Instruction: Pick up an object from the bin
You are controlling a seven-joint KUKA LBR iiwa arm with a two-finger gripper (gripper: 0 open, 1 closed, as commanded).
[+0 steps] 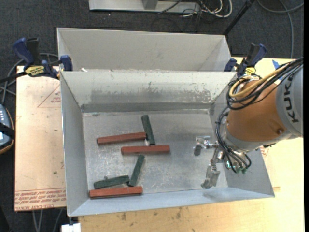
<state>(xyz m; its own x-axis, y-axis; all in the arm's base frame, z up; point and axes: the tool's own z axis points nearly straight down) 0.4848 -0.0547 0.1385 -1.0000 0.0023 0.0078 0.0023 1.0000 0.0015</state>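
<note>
Hanging over bare floor at the right of the grey bin (145, 88), gripper (205, 161) with jaws apart, red-brown bars (145, 150) and dark green bars (147, 129) well apart to its left

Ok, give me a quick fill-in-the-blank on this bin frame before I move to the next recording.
1. The bin holds ___ reddish-brown bars.
2. Lying among them are ___ dark green bars.
3. The tool is over bare bin floor on the view's ___ side, apart from all the bars.
4. Its fingers stand apart, and between them there is ___.
Missing words: three; three; right; nothing.
</note>
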